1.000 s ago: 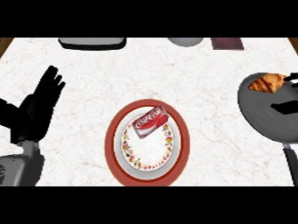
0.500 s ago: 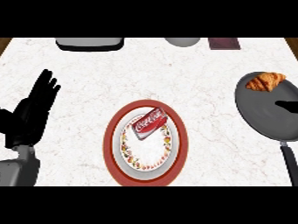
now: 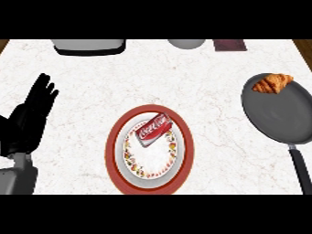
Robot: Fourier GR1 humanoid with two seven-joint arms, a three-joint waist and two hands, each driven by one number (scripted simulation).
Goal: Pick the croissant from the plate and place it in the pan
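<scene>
Counter: white marble top, wood showing at far L and R corners.

Pan: dark, round, R side of counter, handle pointing toward near edge.

Plate: red rim, white centre w/ patterned ring, centre of counter, well apart from pan. Red can lying on its side on plate's far part.

Left hand: L edge of view, fingers straight and apart, pointing up, holding nothing; resting. Grey forearm below it at lower L.

Right hand: not in frame.

Far edge, partly cut off: grey appliance, pale round obj, dark red obj.

Croissant: in pan, at its far rim, part overlapping the rim edge. No hand touching it.
</scene>
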